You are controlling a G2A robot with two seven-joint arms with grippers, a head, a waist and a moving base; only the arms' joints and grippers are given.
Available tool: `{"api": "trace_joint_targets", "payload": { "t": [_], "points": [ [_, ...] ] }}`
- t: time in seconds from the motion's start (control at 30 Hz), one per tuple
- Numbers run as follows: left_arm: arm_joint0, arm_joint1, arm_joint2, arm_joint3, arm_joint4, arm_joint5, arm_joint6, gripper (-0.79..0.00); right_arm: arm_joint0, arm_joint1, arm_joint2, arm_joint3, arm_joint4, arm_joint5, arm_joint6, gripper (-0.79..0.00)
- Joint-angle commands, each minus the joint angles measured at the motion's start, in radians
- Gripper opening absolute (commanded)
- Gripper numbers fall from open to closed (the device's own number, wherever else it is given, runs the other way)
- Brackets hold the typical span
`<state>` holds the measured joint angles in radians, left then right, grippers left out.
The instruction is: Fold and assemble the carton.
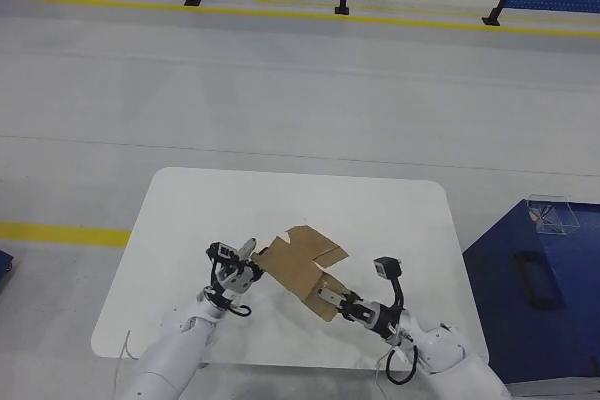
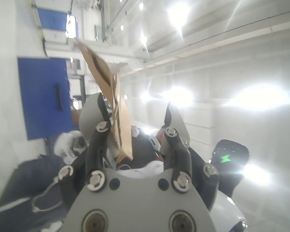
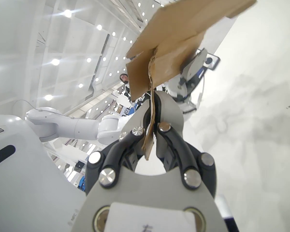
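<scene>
Right gripper pinches the carton at its edge over the table; left gripper gapes, carton against one finger.

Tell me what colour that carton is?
Plain brown cardboard; the carton shows best in the right wrist view.

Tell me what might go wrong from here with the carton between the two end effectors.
1. The right end effector pinches only a thin edge of the carton, so the wide cardboard beyond it may twist or slip out.
2. The left end effector is open, with the carton against just one finger. Closing here might crease a flap instead of folding it cleanly.
</scene>
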<state>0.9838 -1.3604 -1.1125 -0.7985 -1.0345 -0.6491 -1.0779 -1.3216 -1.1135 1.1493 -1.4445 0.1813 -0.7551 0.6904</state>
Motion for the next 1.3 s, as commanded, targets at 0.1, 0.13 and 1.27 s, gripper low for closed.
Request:
{"api": "trace_joint_targets", "payload": {
  "t": [0.1, 0.13, 1.27],
  "points": [
    [0.020, 0.041, -0.090, -0.097, 0.162, -0.016, 0.087, 0.000, -0.031, 0.021, 0.036, -0.097, -0.175, 0.110, 0.075, -0.785],
    [0.034, 0.044, -0.098, -0.138, 0.175, -0.010, 0.093, 0.000, -0.039, 0.024, 0.043, -0.118, -0.215, 0.125, 0.080, -0.785],
    [0.179, 0.082, -0.062, -0.487, 0.429, 0.254, -0.033, 0.000, -0.195, 0.070, 0.081, -0.366, -0.357, 0.164, 0.117, -0.785]
  ]
}}
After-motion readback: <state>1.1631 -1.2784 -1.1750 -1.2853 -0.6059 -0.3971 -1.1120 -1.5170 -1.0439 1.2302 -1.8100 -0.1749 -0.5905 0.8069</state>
